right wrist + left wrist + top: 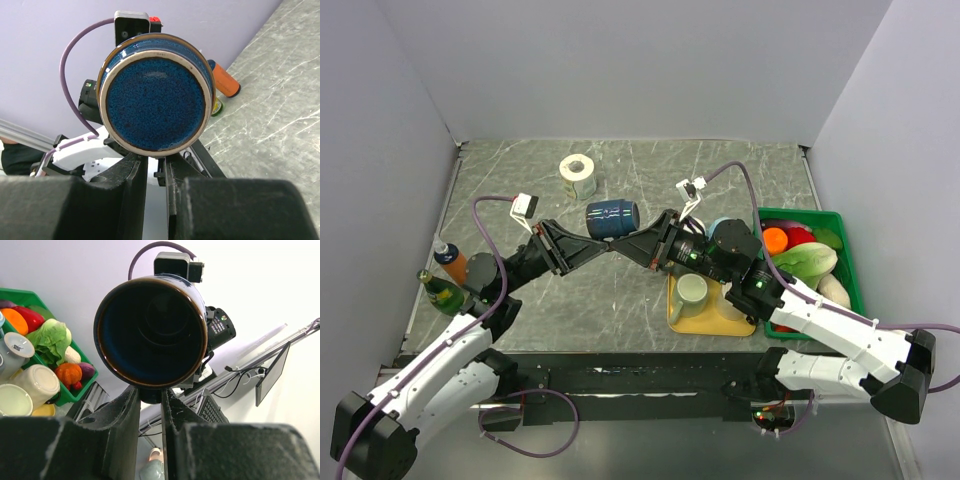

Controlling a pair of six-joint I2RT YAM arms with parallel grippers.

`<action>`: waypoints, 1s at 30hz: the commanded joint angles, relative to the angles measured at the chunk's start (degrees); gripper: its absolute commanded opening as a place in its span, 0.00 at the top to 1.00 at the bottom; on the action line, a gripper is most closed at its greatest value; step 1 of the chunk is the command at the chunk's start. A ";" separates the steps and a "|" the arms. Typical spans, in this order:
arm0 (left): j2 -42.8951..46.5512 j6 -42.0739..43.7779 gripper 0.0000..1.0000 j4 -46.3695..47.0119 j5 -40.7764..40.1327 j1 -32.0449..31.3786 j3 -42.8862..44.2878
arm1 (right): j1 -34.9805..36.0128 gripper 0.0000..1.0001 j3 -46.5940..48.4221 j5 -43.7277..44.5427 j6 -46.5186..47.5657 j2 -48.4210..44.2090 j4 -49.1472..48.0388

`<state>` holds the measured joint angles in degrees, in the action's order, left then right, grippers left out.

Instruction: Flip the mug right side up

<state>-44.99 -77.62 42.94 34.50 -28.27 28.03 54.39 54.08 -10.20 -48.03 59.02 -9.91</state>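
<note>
I am looking down on a grey veined stone tabletop [720, 175] boxed in by plain pale walls [620, 60]. The dark blue glazed ceramic mug [611, 218] is lying on its side between both tools, mouth toward the left arm. The right gripper [156, 167] is pinching it beneath the base. The left gripper [150, 402] is bracketing the rim's underside, but I cannot tell whether it is gripping. I cannot make out the handle. The right arm is covering part of the green plastic crate [848, 262].

Legible markings: none.
White print on a black label [218, 326] on the right arm [226, 338] behind the mug [150, 330], and a stamp on the base of an upturned white cup [17, 346], are too small to read.
</note>
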 commanded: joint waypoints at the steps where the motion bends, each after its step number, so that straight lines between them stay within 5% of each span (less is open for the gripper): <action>1: 1.05 0.02 0.76 5.22 -4.61 0.23 0.45 | 0.63 1.00 0.41 -3.16 1.45 -0.05 -1.95; 2: 0.96 -0.42 0.66 5.84 -4.79 0.23 0.10 | 0.54 1.00 0.32 -3.34 1.36 0.21 -2.65; 5: 0.87 -1.91 0.59 7.68 -6.11 0.23 -0.61 | 0.54 1.00 0.23 -3.60 1.27 0.91 -2.66; 9: 1.40 -2.71 0.57 8.39 -8.13 0.23 -1.49 | 0.72 1.00 0.23 -3.87 1.45 1.53 -2.75; 13: 0.96 -1.65 0.70 6.98 -7.87 0.23 -0.79 | 0.72 1.00 0.14 -4.04 1.54 1.71 -2.83; 17: 0.78 -0.95 0.99 5.59 -7.96 0.23 -0.35 | 0.81 1.00 0.41 -3.96 1.80 1.80 -2.04; 23: 3.06 5.02 0.99 -2.93 -9.98 0.23 2.28 | 0.80 1.00 3.12 -0.53 2.06 2.15 6.98; 24: 3.33 6.25 0.99 -7.12 -10.41 0.23 3.07 | 0.80 0.95 3.57 0.00 2.41 2.32 8.23; 27: 4.82 14.30 0.99 -16.52 -11.91 0.23 6.32 | 0.81 0.44 2.61 1.92 2.33 1.45 9.56; 30: 6.32 23.61 0.99 -27.70 -16.12 0.23 11.68 | 0.80 0.27 0.85 3.77 2.32 0.04 9.65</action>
<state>-41.93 -68.69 26.52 25.45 -28.32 31.16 54.57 55.18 -8.19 -46.37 61.28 -2.72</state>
